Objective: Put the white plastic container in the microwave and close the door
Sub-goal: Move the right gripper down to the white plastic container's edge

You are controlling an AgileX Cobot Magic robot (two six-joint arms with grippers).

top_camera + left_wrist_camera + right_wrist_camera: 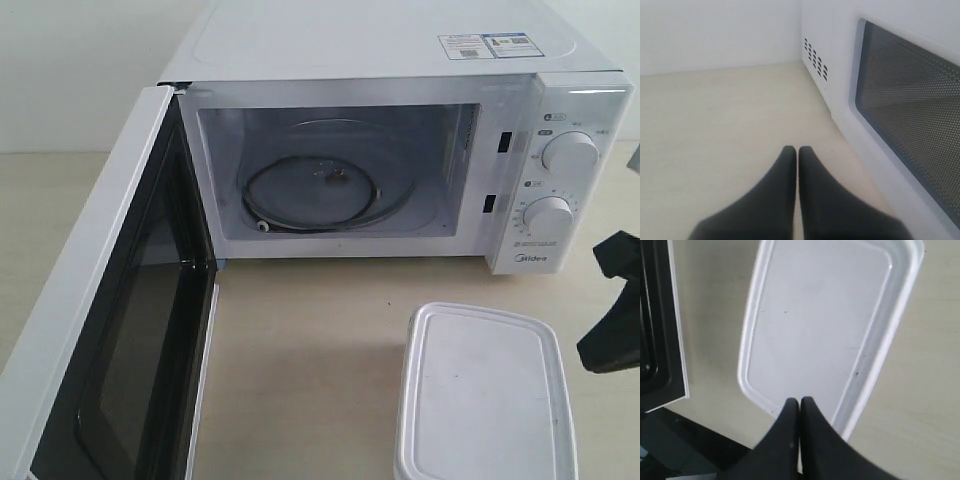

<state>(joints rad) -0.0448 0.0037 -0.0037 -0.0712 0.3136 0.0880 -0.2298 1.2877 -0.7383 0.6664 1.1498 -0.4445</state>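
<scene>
Microwave standing open, container waiting outside on the counter

The pale counter [300,330] is carrying everything: the microwave [400,40] is sitting at the back with its cavity showing the turntable's roller ring, and the door [70,330] is swinging wide out to the left. The white plastic container [487,395] is resting lid-on in front of the dial panel, right of the opening. The right fingers [787,415] are pressing together, gripping nothing, tips hovering over one short end of that lid. The left fingers [785,170] are likewise pinching together on nothing, hanging over bare counter beside the door's outer face.
</scene>
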